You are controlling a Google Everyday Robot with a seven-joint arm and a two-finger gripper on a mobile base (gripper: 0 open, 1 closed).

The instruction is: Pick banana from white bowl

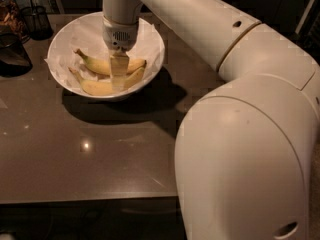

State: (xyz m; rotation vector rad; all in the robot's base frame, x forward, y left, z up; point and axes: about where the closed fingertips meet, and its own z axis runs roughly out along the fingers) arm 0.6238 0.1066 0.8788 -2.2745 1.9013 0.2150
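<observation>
The white bowl point(150, 44), lined with crumpled white paper, stands at the back left of the brown table point(100, 154). Two yellow bananas lie in it side by side: one further back point(92, 64) and one nearer the front point(97, 87). My gripper point(118, 73) reaches straight down into the bowl from the white arm point(200, 19). It sits over the middle of the bananas and hides that part of them. The tips are down at the fruit.
A dark glass container point(12, 56) stands left of the bowl, and a black mesh cup point(36, 20) stands behind it. My arm's large white body point(245, 159) fills the right side. The table's front edge point(85, 199) runs along the bottom.
</observation>
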